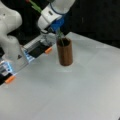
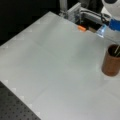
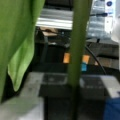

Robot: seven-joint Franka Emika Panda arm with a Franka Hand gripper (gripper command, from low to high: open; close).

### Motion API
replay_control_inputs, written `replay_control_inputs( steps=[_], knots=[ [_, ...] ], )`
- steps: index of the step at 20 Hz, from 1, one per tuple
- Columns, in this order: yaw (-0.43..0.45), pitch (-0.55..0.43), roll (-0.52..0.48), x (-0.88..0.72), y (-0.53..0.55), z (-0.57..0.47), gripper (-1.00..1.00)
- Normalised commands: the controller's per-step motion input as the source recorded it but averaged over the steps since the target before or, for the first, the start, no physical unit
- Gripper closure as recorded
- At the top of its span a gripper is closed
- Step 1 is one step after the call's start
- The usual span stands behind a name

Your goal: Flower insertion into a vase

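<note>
While hovering just above the rim of the dark brown, smooth upright cylinder vase (image 1: 64,51), at its 11 o'clock in a front view, seems clenched on the thin green flower stem (image 1: 60,34): the white-and-blue robot gripper (image 1: 56,29). Stem's lower end already dipped inside the mouth; leaf and stalk filling the wrist view (image 3: 77,42). Vase upright on the pale grey table (image 1: 75,95), also at 3 o'clock in a front view (image 2: 111,60). Risk, judged: slanted stem levering the rim and tipping the vase, or fingers knocking it.
</note>
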Motion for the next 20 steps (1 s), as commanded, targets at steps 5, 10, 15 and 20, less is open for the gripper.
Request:
replay_control_inputs(
  steps=[5, 10, 15, 20],
  knots=[
    [-0.027, 0.445, -0.180, 0.28, -0.02, -0.02, 1.00],
    [0.053, 0.361, -0.165, 0.34, 0.03, -0.01, 1.00],
    [0.094, 0.257, -0.183, 0.38, 0.05, -0.09, 1.00],
    [0.122, 0.174, -0.200, 0.40, 0.04, -0.18, 1.00]
  ],
)
